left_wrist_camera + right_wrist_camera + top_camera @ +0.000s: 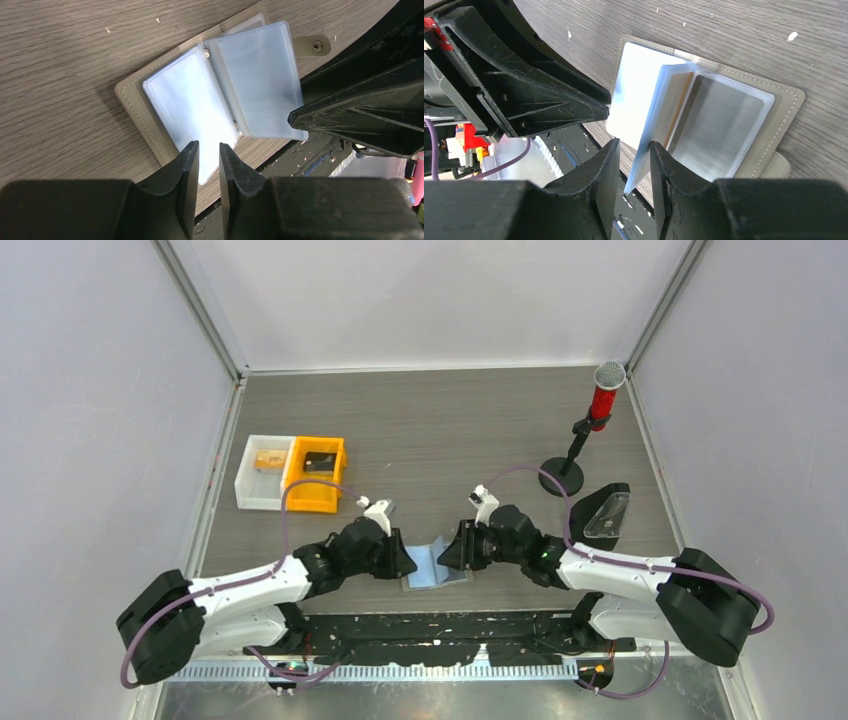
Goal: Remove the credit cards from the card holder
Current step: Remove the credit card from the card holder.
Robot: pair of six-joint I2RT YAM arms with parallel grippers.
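While the card holder (440,572) is lying spread open at the near edge of the table (450,420), midway between the two arms, both grippers are sitting right at its sides. The left gripper (207,146) is pointing in from the left with its jaws standing a narrow slit apart and nothing clamped between them. A pale blue plastic sleeve is lying flat on the holder's left panel, its end showing through that slit. The right gripper (634,145) is pointing in from the right, its jaws likewise slightly apart. They are straddling a clear leaf (650,130) that is standing up off the holder, with a sliver of space showing beside it. At the far left a white bin (262,472) and an orange bin (315,475) are sitting touching. A red microphone (604,395) and a black stand (606,515) are standing at the right.
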